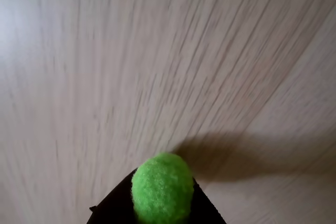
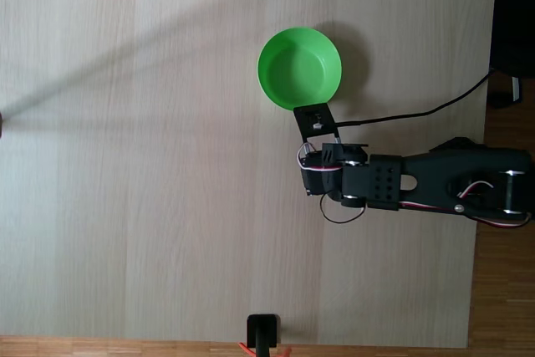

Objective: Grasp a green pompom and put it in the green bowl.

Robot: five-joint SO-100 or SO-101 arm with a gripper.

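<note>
The gripper [image 1: 160, 203] is clenched on the green pompom [image 1: 161, 187], still down at the surface [image 1: 105, 77] beside the green bowl [image 2: 284, 43]. Centre over the bowl's hollow before letting go.

- Pale wood-grain table [image 2: 167, 165] fills most of the fixed view.
- Black cable [image 2: 435, 108] runs toward the right edge.
- Small black stand [image 2: 262, 330] at bottom centre.

Fuzzy green pompom [image 1: 161, 187] held between dark fingers, round green bowl [image 2: 299, 68] upright on table
</note>
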